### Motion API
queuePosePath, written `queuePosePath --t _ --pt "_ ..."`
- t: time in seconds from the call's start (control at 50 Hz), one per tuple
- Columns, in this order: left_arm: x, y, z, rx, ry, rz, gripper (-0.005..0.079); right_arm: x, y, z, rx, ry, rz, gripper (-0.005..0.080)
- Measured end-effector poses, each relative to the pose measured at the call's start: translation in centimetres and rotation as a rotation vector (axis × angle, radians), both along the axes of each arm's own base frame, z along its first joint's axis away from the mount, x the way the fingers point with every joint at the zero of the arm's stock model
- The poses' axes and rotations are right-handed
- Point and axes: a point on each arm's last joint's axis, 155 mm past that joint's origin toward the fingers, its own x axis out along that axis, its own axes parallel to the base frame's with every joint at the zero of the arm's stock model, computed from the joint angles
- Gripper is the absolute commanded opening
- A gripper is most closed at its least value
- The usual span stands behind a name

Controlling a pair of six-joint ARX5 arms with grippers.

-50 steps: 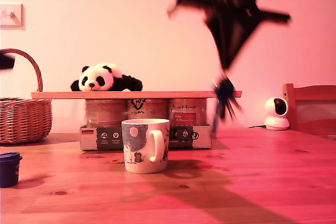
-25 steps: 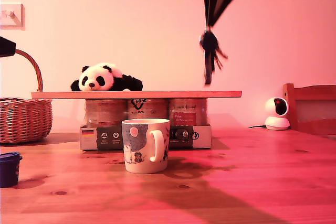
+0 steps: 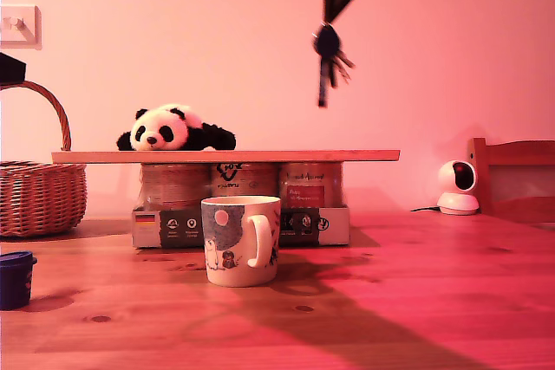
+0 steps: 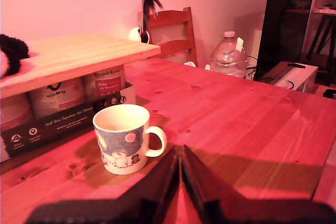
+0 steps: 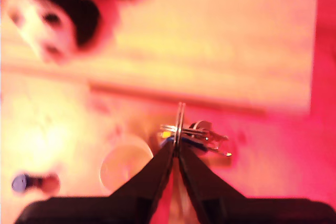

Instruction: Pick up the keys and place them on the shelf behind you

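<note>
Pink-lit wall is filling the background, and beneath it the knotty wooden tabletop [image 3: 408, 301] is stretching across the exterior view. Resting on a row of jars [image 3: 234, 181] and a dark box, the shelf [image 3: 260, 156] is lying flat and level, well below my second claw [image 3: 328, 16], which is hanging high in the exterior view. A wicker basket [image 3: 39, 188] is sitting far off toward the exterior view's left, and a wooden chair [image 3: 512, 179] is showing at that view's right edge, with a small white camera [image 3: 457, 186] just beside it. On the shelf, below and toward the exterior view's left of my second claw, a plush panda [image 3: 173, 129] is lying. A patterned mug [image 3: 240, 240] is standing on the tabletop in front of the jars, lower still, and just ahead of my first claw [image 4: 180, 153], whose jaws are pressed together with nothing between them. My second claw is pinching the ring of the keys [image 3: 328, 62], jaws closed on it, and the keys are dangling in the air above the shelf, clear of the plank. A small blue pot [image 3: 15, 279] is sitting near the exterior view's lower left corner.
</note>
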Motion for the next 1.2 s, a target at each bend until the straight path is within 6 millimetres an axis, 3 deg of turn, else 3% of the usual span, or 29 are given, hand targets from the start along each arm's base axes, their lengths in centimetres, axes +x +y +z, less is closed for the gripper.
queuePosePath --t 0.46,0.58,0.86,1.2 --pt "1.5 1.4 0.9 -0.013 -0.035 0.113 -0.0020 5.3 -0.9 3.6 0.046 -0.219 -0.024 -0.0013" --pt "1.9 1.9 1.8 -0.032 -0.068 0.146 -0.0020 7.6 -0.7 2.2 0.041 -0.238 -0.031 -0.0013" --pt "2.2 2.2 2.2 -0.042 -0.082 0.168 -0.0020 12.6 1.7 -3.6 0.015 -0.254 -0.006 -0.0013" --pt "2.4 2.5 2.4 -0.044 -0.087 0.188 -0.0020 13.9 1.1 -5.8 0.001 -0.232 -0.021 -0.0013"
